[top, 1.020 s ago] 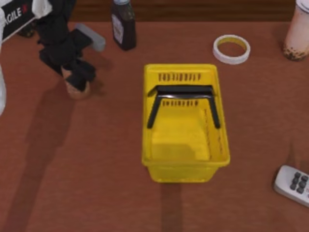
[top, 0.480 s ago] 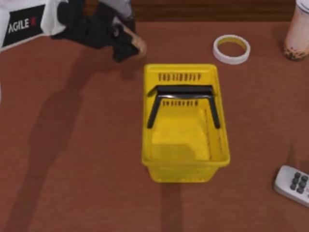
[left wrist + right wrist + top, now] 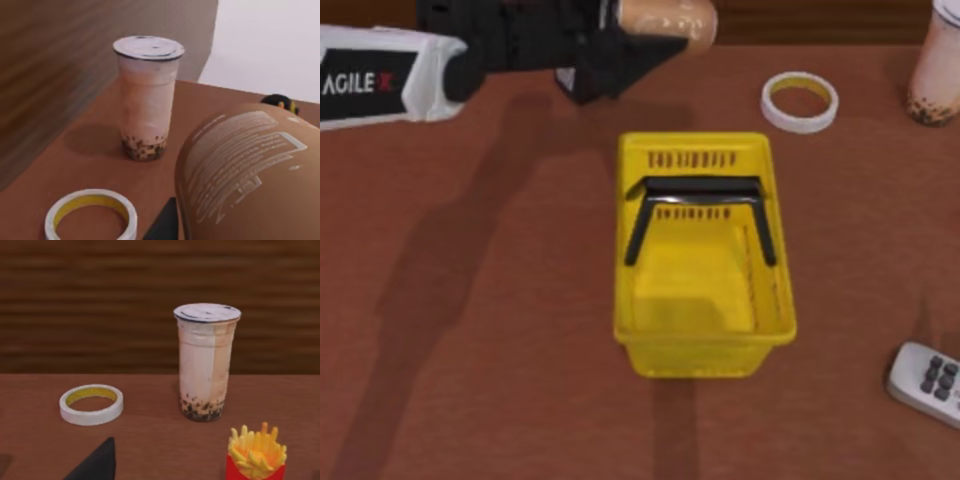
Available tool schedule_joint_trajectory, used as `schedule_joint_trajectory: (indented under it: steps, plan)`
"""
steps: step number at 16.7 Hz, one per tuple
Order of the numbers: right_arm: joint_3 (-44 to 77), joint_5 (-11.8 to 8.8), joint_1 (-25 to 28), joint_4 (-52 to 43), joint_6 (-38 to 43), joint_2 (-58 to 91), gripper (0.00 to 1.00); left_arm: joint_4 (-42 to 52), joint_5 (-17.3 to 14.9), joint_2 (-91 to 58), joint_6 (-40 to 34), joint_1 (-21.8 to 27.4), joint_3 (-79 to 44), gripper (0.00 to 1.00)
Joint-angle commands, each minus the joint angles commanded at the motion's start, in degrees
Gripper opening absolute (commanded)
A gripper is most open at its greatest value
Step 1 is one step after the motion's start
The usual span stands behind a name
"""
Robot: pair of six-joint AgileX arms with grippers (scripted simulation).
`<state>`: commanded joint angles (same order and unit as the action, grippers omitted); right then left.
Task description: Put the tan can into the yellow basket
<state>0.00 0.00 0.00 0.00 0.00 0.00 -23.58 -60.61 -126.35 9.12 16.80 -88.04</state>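
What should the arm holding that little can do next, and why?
Probably swing the left gripper toward the near side until the tan can hangs over the yellow basket. The can is held lifted, beyond the basket's far rim, so letting go now would likely miss.

Brown table [image 3: 500,330] w/ yellow basket [image 3: 705,345] at centre, tape roll [image 3: 800,101] + bubble tea cup [image 3: 936,70] far right, remote [image 3: 927,382] near right, fries box [image 3: 255,458].

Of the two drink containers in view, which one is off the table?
The tan can, held in the left hand; the bubble tea cup stands on the table's right rear.
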Motion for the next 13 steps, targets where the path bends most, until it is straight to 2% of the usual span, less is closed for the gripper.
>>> schedule_joint_trajectory:
  steps: [3, 6, 13]
  plan:
    - [0.0, 0.0, 0.0, 0.0, 0.0, 0.0, 1.0, -11.0, -7.7, 3.1, -4.0, 0.9, 6.1, 0.0]
    - [0.0, 0.0, 0.0, 0.0, 0.0, 0.0, 1.0, -16.5, -12.0, 5.0, -6.3, 1.3, 9.7, 0.0]
    - [0.0, 0.0, 0.0, 0.0, 0.0, 0.0, 1.0, -17.3, -12.5, 4.8, -6.4, 1.1, 10.0, 0.0]
